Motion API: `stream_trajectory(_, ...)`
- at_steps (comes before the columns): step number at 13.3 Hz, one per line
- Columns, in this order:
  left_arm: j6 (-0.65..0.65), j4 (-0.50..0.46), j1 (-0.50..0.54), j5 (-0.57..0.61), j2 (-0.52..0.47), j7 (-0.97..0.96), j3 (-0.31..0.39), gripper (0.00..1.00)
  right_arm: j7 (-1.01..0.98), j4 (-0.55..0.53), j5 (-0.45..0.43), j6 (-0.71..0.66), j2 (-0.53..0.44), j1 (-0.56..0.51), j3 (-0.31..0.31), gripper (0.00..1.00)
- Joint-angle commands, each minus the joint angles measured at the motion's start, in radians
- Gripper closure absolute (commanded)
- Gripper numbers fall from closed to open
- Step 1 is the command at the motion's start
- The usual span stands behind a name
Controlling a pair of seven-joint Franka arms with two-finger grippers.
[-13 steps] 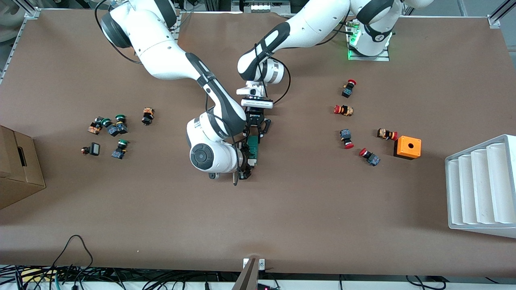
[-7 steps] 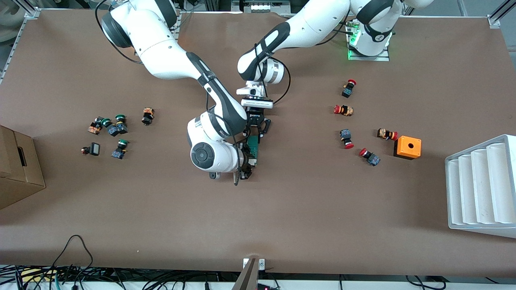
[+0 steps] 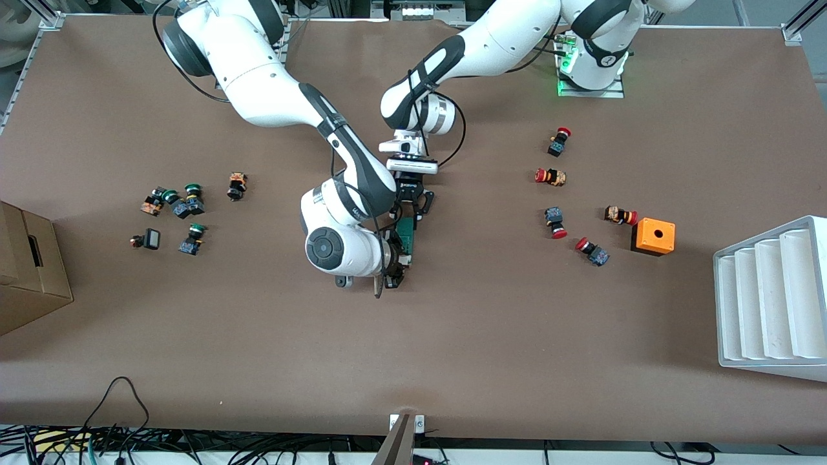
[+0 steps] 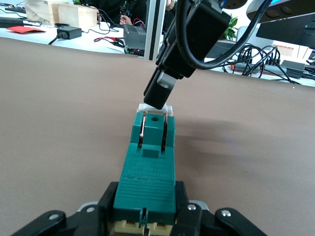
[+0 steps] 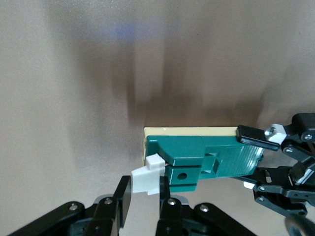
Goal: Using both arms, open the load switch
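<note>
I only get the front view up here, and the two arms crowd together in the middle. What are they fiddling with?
Observer: A dark-green load switch. The left gripper is shut on one end of it.
Operator: And the other arm?
Observer: The right gripper has its fingers on either side of a white tab at the switch's other end.
Operator: Has that tab come off yet?
Observer: No. In the right wrist view it sits against the green body, sticking out a little.
Operator: Is the switch lifted up?
Observer: I can't say for sure; the left wrist view shows brown table around it.
</note>
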Motion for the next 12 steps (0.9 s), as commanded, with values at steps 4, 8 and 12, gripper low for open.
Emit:
stream_trajectory(4,0.008,0.023,-0.004,0.028,0.021,-0.040,0.004,0.57,0.034,0.041,-0.011,0.009,0.026,0.009,-0.014,0.64)
stream_trajectory(8,0.008,0.023,-0.004,0.028,0.021,-0.040,0.004,0.57,0.034,0.039,-0.011,0.014,0.032,0.012,-0.014,0.65)
stream_trajectory(12,0.008,0.023,-0.004,0.027,0.021,-0.040,0.004,0.57,0.055,0.036,-0.011,0.017,0.032,0.012,-0.014,0.72)
